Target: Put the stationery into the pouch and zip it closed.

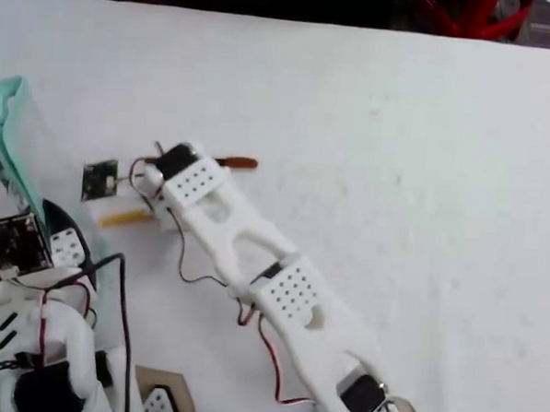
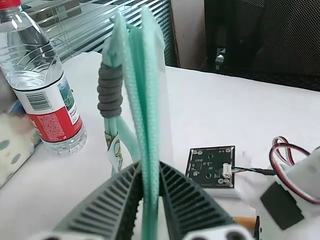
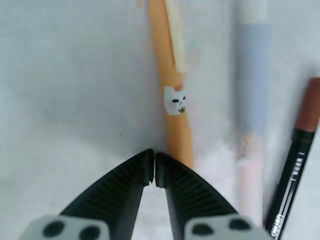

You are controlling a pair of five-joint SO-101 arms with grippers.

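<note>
1. The orange pen (image 3: 172,100) is seen lying just beside the tips of the right gripper (image 3: 154,167), which is closed on nothing.
2. The pouch (image 2: 145,100) is held upright, pinched by the left gripper (image 2: 150,170); its contents cannot be told.

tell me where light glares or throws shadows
High view: the white tabletop glares bright, shadows faint. Left wrist view: window light glints on the clear plastic water bottle near the mint-green fabric pouch. Right wrist view: even light on the orange pen.
</note>
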